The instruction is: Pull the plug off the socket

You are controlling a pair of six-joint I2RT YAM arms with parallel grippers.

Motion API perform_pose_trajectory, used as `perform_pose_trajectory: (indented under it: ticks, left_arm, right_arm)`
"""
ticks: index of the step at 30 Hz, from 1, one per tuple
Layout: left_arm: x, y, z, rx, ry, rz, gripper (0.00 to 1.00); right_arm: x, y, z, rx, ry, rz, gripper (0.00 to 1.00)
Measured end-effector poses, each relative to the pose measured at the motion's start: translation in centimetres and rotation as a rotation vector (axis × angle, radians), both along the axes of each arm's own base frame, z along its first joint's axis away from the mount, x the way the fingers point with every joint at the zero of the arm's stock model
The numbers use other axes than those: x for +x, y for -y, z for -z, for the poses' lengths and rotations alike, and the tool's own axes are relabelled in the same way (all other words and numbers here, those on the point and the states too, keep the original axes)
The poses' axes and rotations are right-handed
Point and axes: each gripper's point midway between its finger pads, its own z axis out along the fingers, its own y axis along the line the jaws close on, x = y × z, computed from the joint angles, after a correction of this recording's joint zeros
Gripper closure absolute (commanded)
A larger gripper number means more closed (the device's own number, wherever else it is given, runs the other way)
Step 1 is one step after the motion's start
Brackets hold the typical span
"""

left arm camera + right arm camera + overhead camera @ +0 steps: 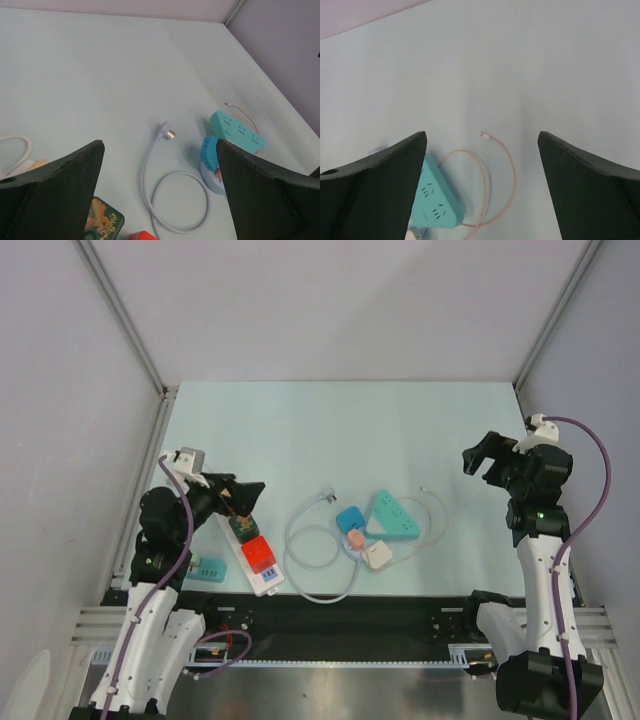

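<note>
Over the near-left corner, the left pincer [247, 502] hangs released, grasping nothing; at its 6 o'clock the green plug [240, 527] sits in the white strip [268, 583]. At 3 o'clock the right pincer [486, 462] is released too. Approach step, seemingly: next, lower and clench the plug.

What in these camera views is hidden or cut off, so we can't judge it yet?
1. Top view: the far end of the white power strip lies under the left gripper, so it is unclear how the green plug sits.
2. Left wrist view: the red plug is cut off by the bottom edge.
3. Right wrist view: the teal socket block is partly behind a finger and cut off by the bottom edge.
</note>
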Motion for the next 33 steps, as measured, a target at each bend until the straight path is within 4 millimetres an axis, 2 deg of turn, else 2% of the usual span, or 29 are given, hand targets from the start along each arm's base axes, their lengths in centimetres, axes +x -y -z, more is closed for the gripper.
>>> perform_pose_trajectory:
  ticks: [4,8,11,13,16,20,22,26,29,33]
  left_arm:
    - [-0.5,2.0,0.2,-0.044,-0.048,0.090,0.00]
    - [-1.3,4.6,-0.5,-0.091,-0.102,0.185,0.00]
    - [-2.5,6.9,-1.4,-0.116,-0.121,0.254,0.01]
    - [-3.2,8.3,-1.6,-0.123,-0.136,0.282,0.00]
    - [-3.5,10.2,-0.9,-0.112,-0.196,0.291,0.01]
    - [-2.8,12.4,1.3,-0.063,-0.313,0.227,0.00]
    - [-3.0,14.0,3.4,-0.016,-0.390,0.215,0.01]
    - [-3.2,16.3,6.1,0.038,-0.488,0.149,0.00]
    - [-3.2,17.5,7.8,0.071,-0.538,0.085,0.01]
    - [-2.4,19.2,9.0,0.118,-0.569,0.030,0.02]
  right_arm:
    - [-1.1,-3.9,0.0,-0.032,0.042,-0.277,0.00]
    - [-3.6,-8.5,0.4,-0.088,0.091,-0.631,0.00]
    - [-4.9,-9.8,0.5,-0.127,0.127,-0.753,0.00]
    - [-5.5,-10.2,0.6,-0.144,0.139,-0.801,0.00]
    - [-6.0,-10.5,1.1,-0.154,0.140,-0.839,0.00]
    - [-6.2,-10.4,1.3,-0.168,0.135,-0.843,0.00]
    - [-6.2,-10.3,1.4,-0.175,0.131,-0.834,0.00]
    - [-6.0,-10.0,1.5,-0.195,0.128,-0.815,0.00]
    - [-5.9,-9.8,1.5,-0.202,0.125,-0.803,0.00]
    - [-5.8,-9.6,1.6,-0.207,0.120,-0.793,0.00]
